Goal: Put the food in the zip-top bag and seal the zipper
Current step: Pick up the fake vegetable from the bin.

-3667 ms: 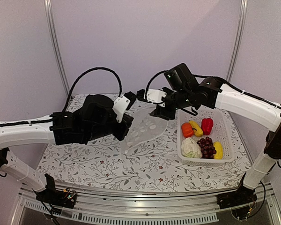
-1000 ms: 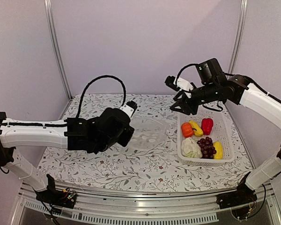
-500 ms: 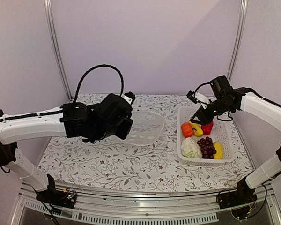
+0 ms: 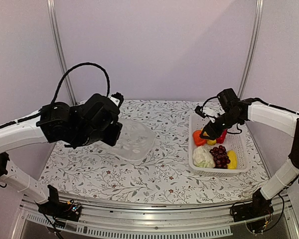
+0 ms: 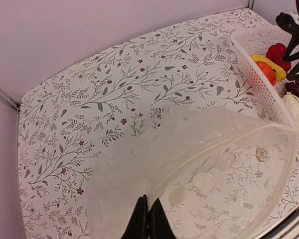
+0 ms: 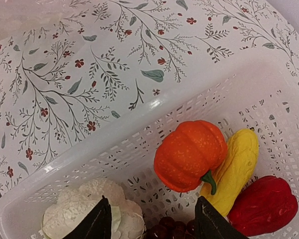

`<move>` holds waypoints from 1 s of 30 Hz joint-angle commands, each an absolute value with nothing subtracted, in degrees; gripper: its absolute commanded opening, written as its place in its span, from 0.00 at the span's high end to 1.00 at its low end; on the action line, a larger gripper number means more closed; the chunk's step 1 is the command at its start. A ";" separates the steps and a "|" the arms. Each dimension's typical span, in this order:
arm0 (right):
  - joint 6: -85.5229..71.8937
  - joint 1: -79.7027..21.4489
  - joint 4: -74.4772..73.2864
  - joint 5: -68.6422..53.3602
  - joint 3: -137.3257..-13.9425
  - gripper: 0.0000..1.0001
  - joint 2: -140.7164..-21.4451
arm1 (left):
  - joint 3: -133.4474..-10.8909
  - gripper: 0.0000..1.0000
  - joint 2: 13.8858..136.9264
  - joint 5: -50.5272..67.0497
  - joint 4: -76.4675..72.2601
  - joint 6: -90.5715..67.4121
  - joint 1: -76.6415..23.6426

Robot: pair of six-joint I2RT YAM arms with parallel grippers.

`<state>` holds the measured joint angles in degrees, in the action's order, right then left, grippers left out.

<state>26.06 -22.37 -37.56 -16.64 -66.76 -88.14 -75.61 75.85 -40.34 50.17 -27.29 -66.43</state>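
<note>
The food lies in a white basket (image 6: 114,144): an orange pumpkin (image 6: 189,154), a yellow piece (image 6: 236,167), a red pepper (image 6: 264,204), a white cauliflower (image 6: 84,209) and dark grapes (image 6: 169,230). My right gripper (image 6: 150,201) hangs open just above them, one finger over the cauliflower, the other beside the pumpkin's stem, holding nothing. My left gripper (image 5: 148,201) is shut on the mouth edge of the clear zip-top bag (image 5: 224,169). The bag (image 4: 135,142) droops to the table left of centre. The zipper (image 5: 199,162) shows as a faint strip along the mouth.
The basket (image 4: 192,162) stands at the right of the flowered table (image 4: 154,179), with a second yellow piece (image 4: 232,159) in its near corner. Purple walls and metal posts close the back and sides. The right arm (image 4: 269,112) reaches in from the right.
The left arm has carried the bag leftward. The right gripper has dropped from beside the bag down onto the food, and its jaws have stayed about as open.
</note>
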 commanded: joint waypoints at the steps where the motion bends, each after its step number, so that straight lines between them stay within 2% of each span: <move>1: 25.36 -22.32 -34.48 -16.17 -66.39 0.43 -92.44 | -74.10 1.00 81.14 -34.57 39.80 -27.42 -65.83; 8: 23.69 -22.32 -31.24 -13.28 -68.92 0.40 -97.04 | -76.89 1.00 89.73 -32.29 36.39 -30.15 -66.43; 22: 21.50 -22.32 -28.55 -10.57 -69.88 0.40 -104.56 | -78.74 1.00 90.80 -33.07 34.62 -32.40 -66.37; 23: 21.24 -22.32 -28.13 -9.73 -69.81 0.41 -105.10 | -78.79 1.00 90.65 -33.13 34.63 -32.89 -66.36; 30: 20.43 -22.30 -26.63 -5.76 -68.43 0.62 -101.55 | -79.18 1.00 90.31 -32.83 34.89 -33.89 -66.19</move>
